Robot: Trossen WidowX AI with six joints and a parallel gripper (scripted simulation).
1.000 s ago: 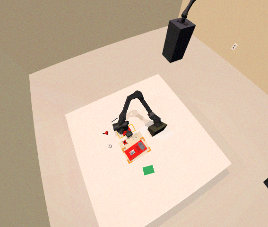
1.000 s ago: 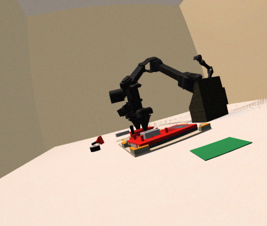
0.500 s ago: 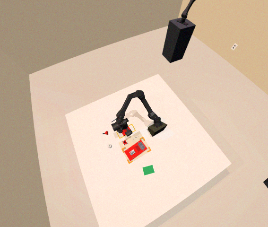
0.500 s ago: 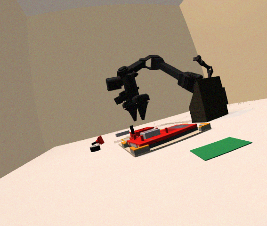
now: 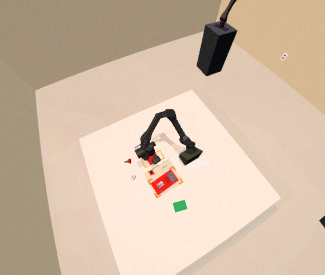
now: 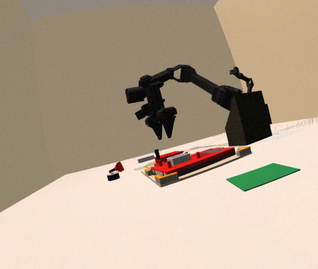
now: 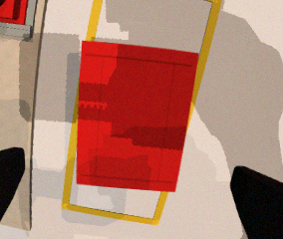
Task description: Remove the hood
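The hood point(image 5: 151, 161) point(image 6: 169, 155) point(image 7: 137, 117), a flat red panel, lies at the yellow outlined area point(image 5: 162, 153) point(image 7: 112, 214). In the wrist view it is slightly turned and covers parts of both long lines. My gripper point(image 6: 165, 138) point(image 7: 130, 168) is open and empty, above the hood, with a gap below the fingertips in the exterior view. The red toy car point(image 5: 168, 184) point(image 6: 181, 166) sits beside it on a beige board point(image 7: 7, 80) with orange corner blocks. In the top view my arm hides part of the hood and the fingertips.
A small red and black part point(image 5: 128, 161) point(image 6: 119, 166) and a wheel point(image 5: 133, 176) point(image 6: 113, 176) lie left of the board. A grey bar point(image 6: 145, 158) lies behind. A green sheet point(image 5: 180, 205) point(image 6: 263, 176) lies in front. My arm's base point(image 6: 248, 121) stands right.
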